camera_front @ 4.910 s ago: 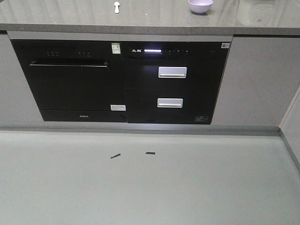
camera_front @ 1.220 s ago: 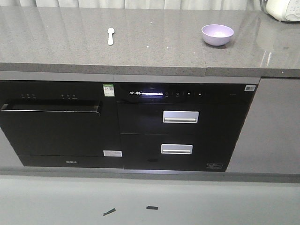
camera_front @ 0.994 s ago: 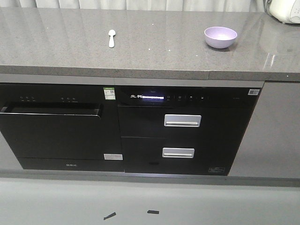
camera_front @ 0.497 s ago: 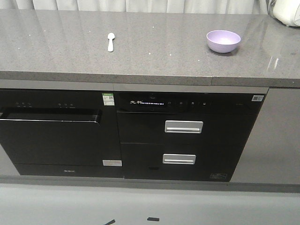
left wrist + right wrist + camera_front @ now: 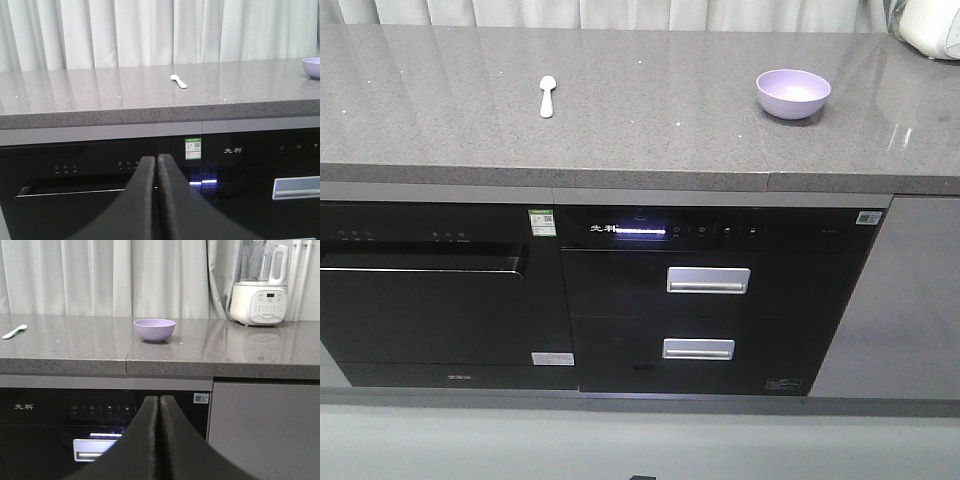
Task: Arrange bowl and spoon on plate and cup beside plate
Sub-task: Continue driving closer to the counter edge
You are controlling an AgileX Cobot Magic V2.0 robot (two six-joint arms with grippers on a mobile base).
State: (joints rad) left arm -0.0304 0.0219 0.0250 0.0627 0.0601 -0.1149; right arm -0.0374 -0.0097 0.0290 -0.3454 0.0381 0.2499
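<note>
A lavender bowl [image 5: 793, 93] stands upright on the grey stone counter [image 5: 650, 130], toward its right; the right wrist view shows the bowl [image 5: 155, 329] straight ahead. The pale spoon [image 5: 546, 96] lies flat further left on the counter, and shows as the spoon [image 5: 178, 80] in the left wrist view. My left gripper [image 5: 156, 159] is shut and empty, above counter height, in front of the black appliance. My right gripper [image 5: 159, 399] is likewise shut with nothing in it. Plate and cup are out of view.
Under the counter sit a black dishwasher [image 5: 430, 290] and a black unit with two silver-handled drawers [image 5: 708, 280]. A white blender [image 5: 260, 285] stands at the counter's far right. Pale curtains [image 5: 150, 30] hang behind. A grey cabinet door [image 5: 915, 290] is at right.
The counter has come closer and sits lower in the front view; the floor has nearly left the frame. Bowl and spoon lie where they were on the counter.
</note>
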